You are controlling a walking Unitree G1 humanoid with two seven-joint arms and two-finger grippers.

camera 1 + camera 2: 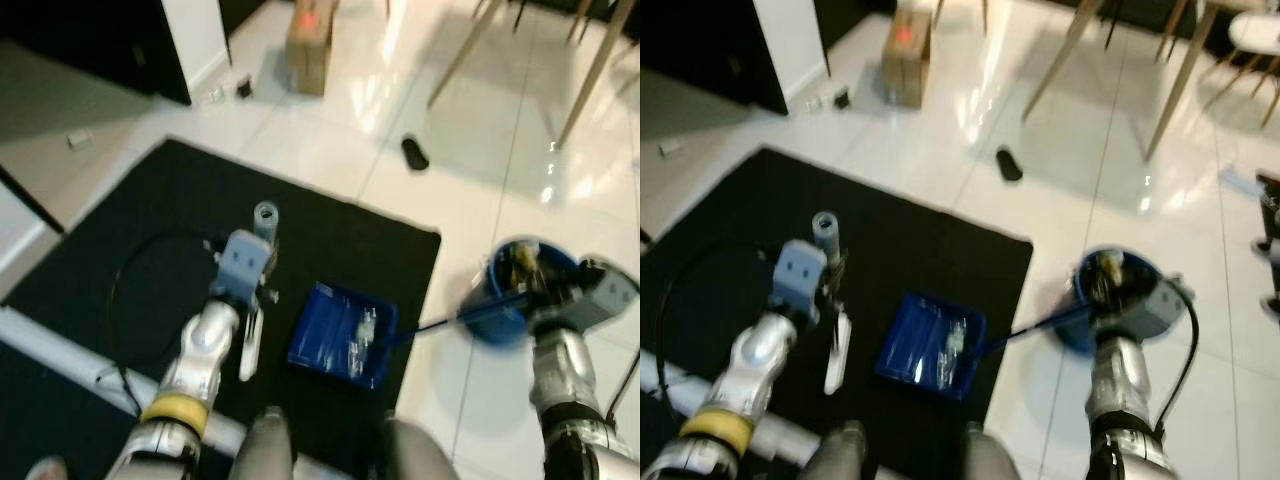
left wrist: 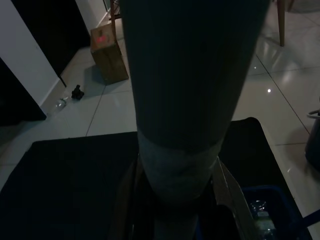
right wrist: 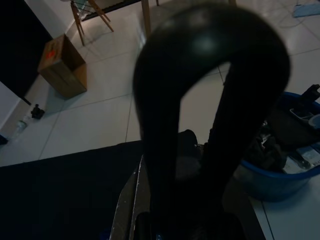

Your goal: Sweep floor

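Far left: pale pipe or rail (image 1: pixel 60 362) lying across black mat (image 1: pixel 120 250), cable looped on mat nearby. Left gripper (image 1: pixel 250 335) over mat, clamped on brush handle (image 1: pixel 264 222); handle stands up past wrist, whitish brush head (image 1: pixel 248 350) low against mat just left of dustpan. In left wrist view, dark ribbed handle with grey band wedged between fingers (image 2: pixel 227 190).

Centre: blue dustpan (image 1: pixel 340 335) resting on mat near its right edge, small clear and pale bits of debris inside. Thin dark-blue dustpan handle (image 1: pixel 440 322) running right toward right gripper (image 1: pixel 560 295). Right gripper closed on looped handle end, seen as dark loop in right wrist view.

Right: blue bucket (image 1: pixel 505 295) on white tile just beside mat, already holding rubbish, partly behind right wrist. Farther off: dark object (image 1: pixel 414 153) on tile, cardboard box (image 1: pixel 310 45), wooden chair legs (image 1: pixel 470 45).

Risks, judged: pan tipping on lift toward bucket, spilling debris back onto mat or tile. Pan lip catching on bucket rim, nudging bucket. Brush head dragging mat edge. Heavy blur, so exact contact of brush with mat unclear.

Task thing: brush slim, short, pale head; pan shallow, bright blue, part loaded.
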